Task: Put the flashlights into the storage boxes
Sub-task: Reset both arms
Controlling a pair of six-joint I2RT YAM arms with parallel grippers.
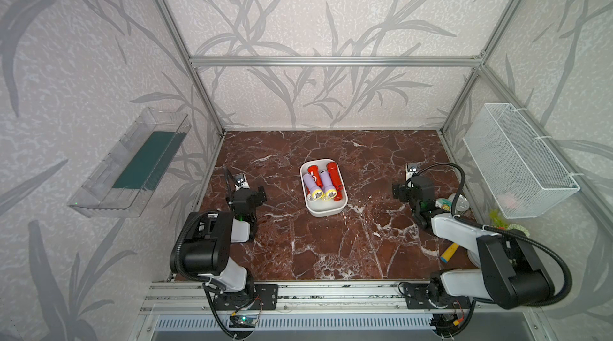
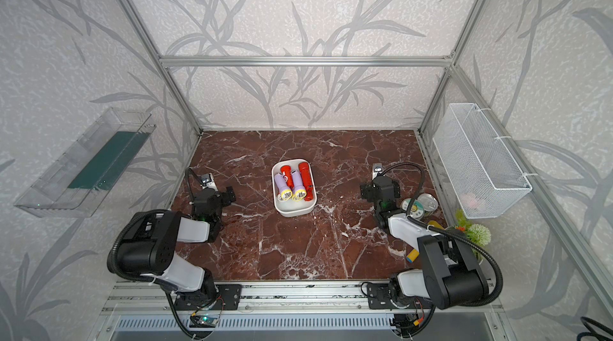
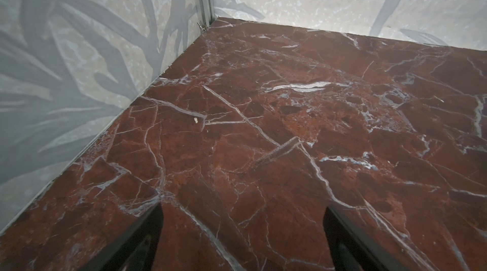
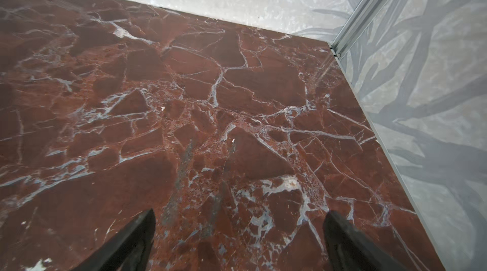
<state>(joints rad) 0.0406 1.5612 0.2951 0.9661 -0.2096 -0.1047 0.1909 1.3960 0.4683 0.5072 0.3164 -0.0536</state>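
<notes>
Four flashlights point(image 1: 326, 183), two red and two lavender, lie side by side inside the white tray point(image 1: 326, 212) on the marble table point(image 1: 331, 249). Well left of the tray the left fingers point(image 3: 142, 240) stand wide apart, holding nothing; well right of it the right fingers point(image 4: 134, 238) likewise.

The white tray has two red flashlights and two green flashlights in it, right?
Not quite. The white tray holds two red flashlights and two lavender flashlights, not green ones. Both top views show the pale purple bodies lying beside the red ones.
</notes>
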